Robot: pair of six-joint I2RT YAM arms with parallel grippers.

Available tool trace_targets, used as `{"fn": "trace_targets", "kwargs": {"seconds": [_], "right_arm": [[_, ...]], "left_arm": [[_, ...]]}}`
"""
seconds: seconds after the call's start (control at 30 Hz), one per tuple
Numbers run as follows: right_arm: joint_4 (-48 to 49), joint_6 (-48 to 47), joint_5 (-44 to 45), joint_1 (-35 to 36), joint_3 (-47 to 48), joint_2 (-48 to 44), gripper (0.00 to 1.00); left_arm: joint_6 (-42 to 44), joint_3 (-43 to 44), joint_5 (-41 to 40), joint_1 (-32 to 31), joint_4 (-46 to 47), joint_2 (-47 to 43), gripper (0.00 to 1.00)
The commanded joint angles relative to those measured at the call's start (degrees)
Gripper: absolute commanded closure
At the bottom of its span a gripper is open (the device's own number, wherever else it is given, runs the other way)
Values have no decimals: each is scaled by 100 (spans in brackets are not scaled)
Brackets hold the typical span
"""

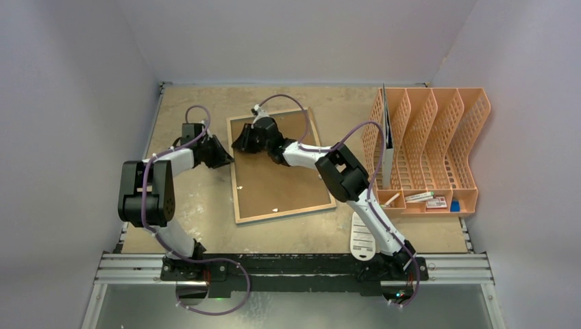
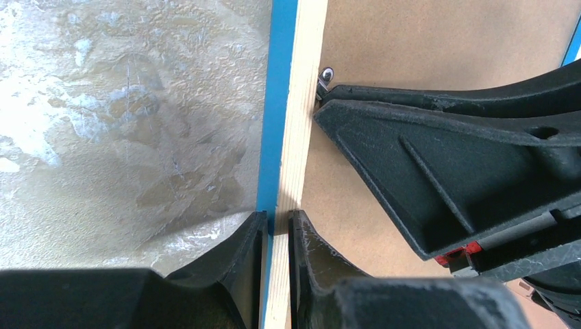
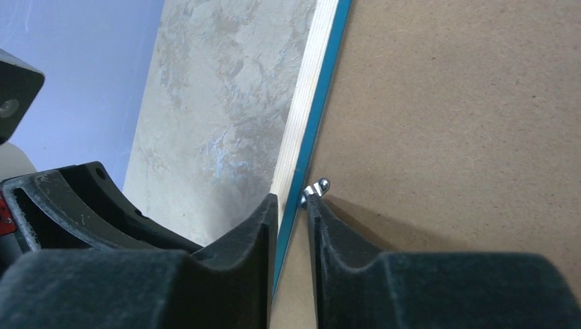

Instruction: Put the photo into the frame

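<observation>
The frame [image 1: 284, 214] lies back-up on the table, thin light-wood border around a plain brown backing board [image 1: 274, 178]. The photo is out of view. My left gripper [image 1: 223, 156] is at the frame's left side near the far corner; in the left wrist view its jaws [image 2: 275, 218] pinch the blue-and-wood border [image 2: 288, 103]. My right gripper [image 1: 241, 142] is just beside it over the same corner. Its jaws [image 3: 292, 199] straddle the border [image 3: 308, 116], and the inner fingertip presses a small metal tab [image 3: 317, 186] on the board.
An orange slotted desk organiser [image 1: 438, 137] stands at the right, with a thin upright sheet [image 1: 387, 137] in its left slot and small items [image 1: 428, 199] in its front tray. A white oblong tag [image 1: 362, 236] lies by the right arm's base. Walls enclose three sides.
</observation>
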Motion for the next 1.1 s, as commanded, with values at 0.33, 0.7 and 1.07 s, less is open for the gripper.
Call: {"fn": "trace_targets", "kwargs": {"seconds": [0.33, 0.7, 1.07], "right_arm": [[-461, 291, 518, 70, -97, 70, 99], [-633, -307, 926, 125, -52, 198, 100], [-1026, -967, 2408, 404, 138, 46, 100]], "left_arm": [[4, 147, -696, -56, -470, 369, 84], [-1, 142, -473, -56, -371, 447, 84], [-145, -33, -424, -351, -391, 466, 91]]}}
